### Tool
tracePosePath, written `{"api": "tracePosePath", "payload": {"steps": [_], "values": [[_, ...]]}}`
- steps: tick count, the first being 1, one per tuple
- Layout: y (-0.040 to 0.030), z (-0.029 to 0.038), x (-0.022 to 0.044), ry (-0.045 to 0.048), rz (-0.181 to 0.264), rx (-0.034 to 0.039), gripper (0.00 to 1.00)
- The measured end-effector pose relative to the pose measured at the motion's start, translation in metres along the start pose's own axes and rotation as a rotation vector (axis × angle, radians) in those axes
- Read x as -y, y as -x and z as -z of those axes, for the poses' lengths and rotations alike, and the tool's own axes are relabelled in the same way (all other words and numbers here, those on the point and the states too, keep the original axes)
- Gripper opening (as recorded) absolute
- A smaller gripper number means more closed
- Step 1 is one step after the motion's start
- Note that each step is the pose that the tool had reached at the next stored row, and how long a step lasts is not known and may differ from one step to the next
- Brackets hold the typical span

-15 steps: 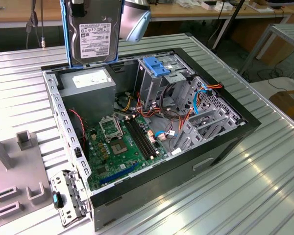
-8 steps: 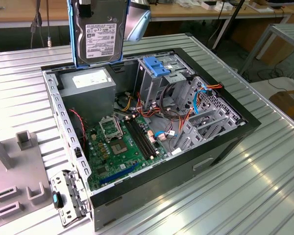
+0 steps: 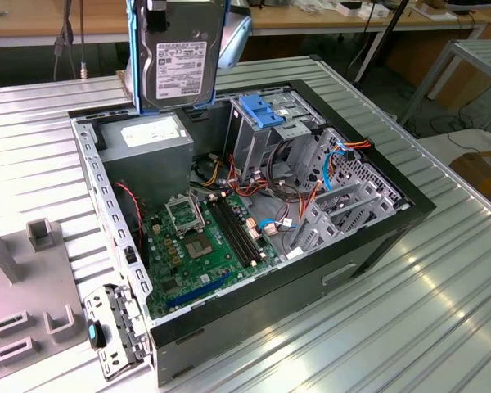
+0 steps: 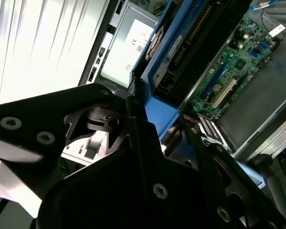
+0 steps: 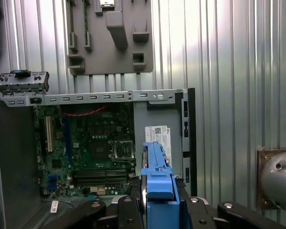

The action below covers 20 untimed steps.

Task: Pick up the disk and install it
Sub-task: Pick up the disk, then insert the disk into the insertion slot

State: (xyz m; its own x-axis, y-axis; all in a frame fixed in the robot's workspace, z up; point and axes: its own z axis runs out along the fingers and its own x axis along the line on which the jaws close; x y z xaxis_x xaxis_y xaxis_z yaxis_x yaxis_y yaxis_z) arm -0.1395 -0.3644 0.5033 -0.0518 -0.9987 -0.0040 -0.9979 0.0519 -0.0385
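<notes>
The disk (image 3: 180, 57), silver metal with a white label and blue side rails, hangs upright in the air above the back corner of the open computer case (image 3: 368, 246). It is over the grey power-supply box (image 3: 147, 143). In both wrist views my gripper (image 5: 159, 202) (image 4: 157, 126) is shut on the disk, with black fingers (image 5: 190, 212) pressed on either side of the blue rail (image 5: 158, 183). In the second wrist view the disk (image 4: 181, 47) points down towards the case interior. The metal drive cage topped by a bare blue bracket (image 3: 262, 110) stands to the exterior view's right of the disk.
Inside the case lie the green motherboard (image 3: 213, 237), loose coloured cables (image 3: 266, 196) and a grey metal frame (image 3: 352, 184). A grey fixture plate (image 3: 16, 286) lies on the ribbed metal table (image 3: 442, 311) at the exterior view's left. A loose bracket (image 3: 114, 332) sits by the case's near corner.
</notes>
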Motion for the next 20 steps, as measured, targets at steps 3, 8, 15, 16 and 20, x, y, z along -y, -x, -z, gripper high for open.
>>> {"api": "tracePosePath", "payload": {"steps": [3,8,15,16,20], "values": [[0.0006,-0.0021,0.0128,-0.0002,-0.003,-0.0035,0.37],[0.0012,-0.0039,0.0261,-0.0002,-0.006,-0.0052,0.37],[0.0013,-0.0041,0.0277,-0.0003,-0.006,-0.0051,0.37],[0.0013,-0.0041,0.0277,-0.0003,-0.006,-0.0051,0.37],[0.0013,-0.0041,0.0280,-0.0003,-0.006,-0.0051,0.37]]}}
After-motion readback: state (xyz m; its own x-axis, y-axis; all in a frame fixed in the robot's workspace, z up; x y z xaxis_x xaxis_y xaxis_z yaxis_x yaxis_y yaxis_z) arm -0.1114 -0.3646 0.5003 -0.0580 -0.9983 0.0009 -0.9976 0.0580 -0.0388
